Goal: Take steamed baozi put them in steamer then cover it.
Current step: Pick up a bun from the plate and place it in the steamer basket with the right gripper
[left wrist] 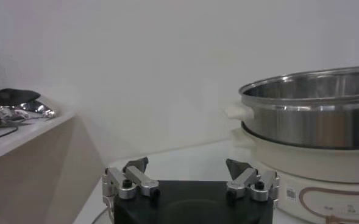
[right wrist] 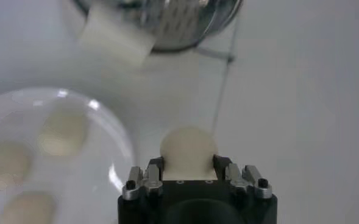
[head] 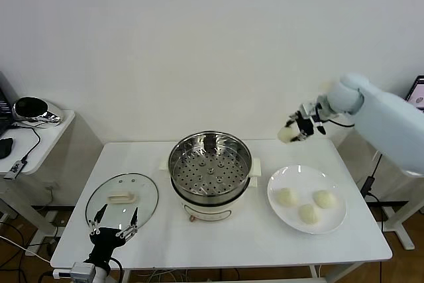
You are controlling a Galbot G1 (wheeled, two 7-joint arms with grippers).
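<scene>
Aloft: right gripper [head: 297, 130] clamps baozi [head: 287, 134] | left gripper [head: 114, 222] parted, empty, near cover [head: 122, 197]

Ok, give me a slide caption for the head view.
Right gripper lifts one baozi above the plate; steamer open, lid beside it.

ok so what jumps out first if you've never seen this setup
The right pincer held high above the table's far right, shut on one baozi, catches the eye first. Next is the shiny steamer at the table's centre, its perforated tray bare, with three more baozi on a white plate to its right. The glass cover lies flat on the left, with the left pincer open at its near edge.
</scene>
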